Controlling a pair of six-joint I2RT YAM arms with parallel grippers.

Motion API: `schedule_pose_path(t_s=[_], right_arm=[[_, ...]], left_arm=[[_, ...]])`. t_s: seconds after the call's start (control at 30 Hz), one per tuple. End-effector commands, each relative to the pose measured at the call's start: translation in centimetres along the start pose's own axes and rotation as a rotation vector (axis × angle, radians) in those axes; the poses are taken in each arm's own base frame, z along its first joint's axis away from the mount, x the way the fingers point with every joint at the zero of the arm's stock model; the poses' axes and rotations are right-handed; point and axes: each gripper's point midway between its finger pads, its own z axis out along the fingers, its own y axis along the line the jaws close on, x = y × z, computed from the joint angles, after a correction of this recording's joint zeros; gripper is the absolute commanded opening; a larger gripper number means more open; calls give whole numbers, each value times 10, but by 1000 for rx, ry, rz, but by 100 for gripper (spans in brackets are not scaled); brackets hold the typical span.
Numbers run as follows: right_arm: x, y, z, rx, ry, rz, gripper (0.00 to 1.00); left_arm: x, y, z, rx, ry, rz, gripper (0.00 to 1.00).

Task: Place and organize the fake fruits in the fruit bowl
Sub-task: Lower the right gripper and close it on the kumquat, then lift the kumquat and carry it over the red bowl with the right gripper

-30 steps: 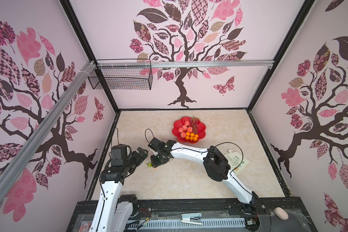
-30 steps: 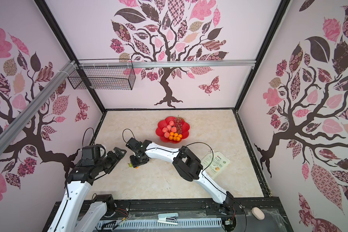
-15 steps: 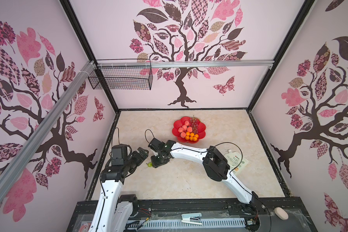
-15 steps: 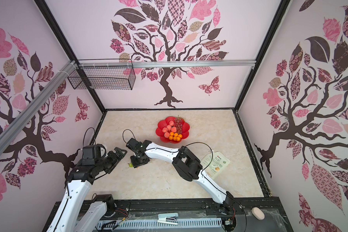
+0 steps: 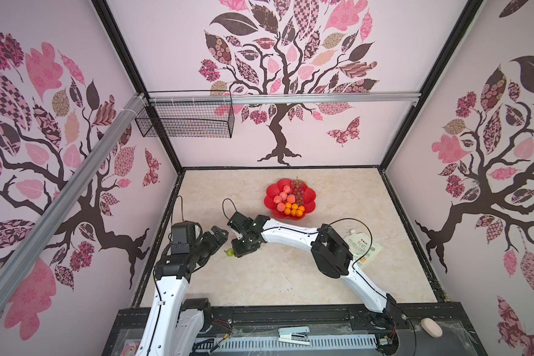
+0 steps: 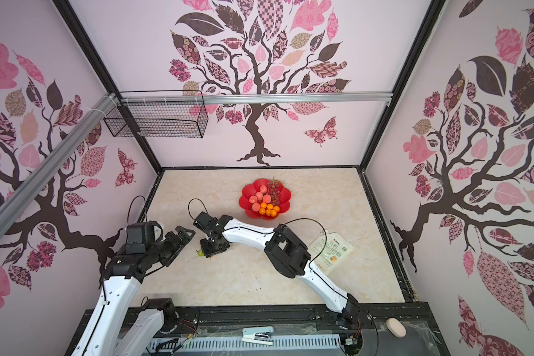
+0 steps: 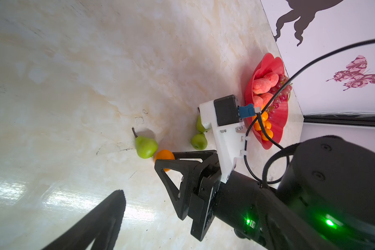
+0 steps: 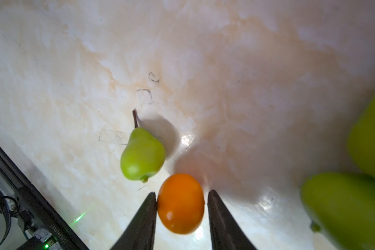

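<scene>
Orange fruit on desk, well apart from fruit bowl, bracketed by right end effector, not yet clamped; unchanged since earlier frame. Left end effector wide open.

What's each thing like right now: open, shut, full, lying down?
orange, between the jaws
right gripper, jaws around the orange, grip unclear
left gripper, wide open
fruit bowl, upright, partly filled
three pears, lying loose outside the fruit bowl
pouch, lying flat
wire basket, hanging, looks empty
</scene>
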Motion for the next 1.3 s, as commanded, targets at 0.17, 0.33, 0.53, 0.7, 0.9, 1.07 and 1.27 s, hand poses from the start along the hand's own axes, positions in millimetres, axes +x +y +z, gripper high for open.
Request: schedule_pose_path(t_s=[0.17, 0.33, 0.53, 0.7, 0.9, 1.07, 1.27], right_arm=[[0, -1, 0, 23, 3, -10, 39], [-8, 6, -18, 11, -35, -18, 38], [-14, 10, -42, 6, -79, -19, 37], [-17, 2, -67, 7, -118, -4, 37], [-16, -30, -97, 27, -158, 51, 37], [-14, -73, -119, 61, -185, 122, 37], [-15, -125, -149, 107, -235, 202, 37]], left_arm=[[1, 3, 4, 6, -2, 19, 98], [1, 2, 4, 11, -5, 25, 98], [-1, -5, 2, 42, -15, 75, 98], [-5, -17, 2, 99, -24, 98, 98], [-4, -35, 9, 141, -7, 141, 98], [4, -57, 20, 164, 9, 213, 98], [13, -80, 39, 186, 45, 263, 98]])
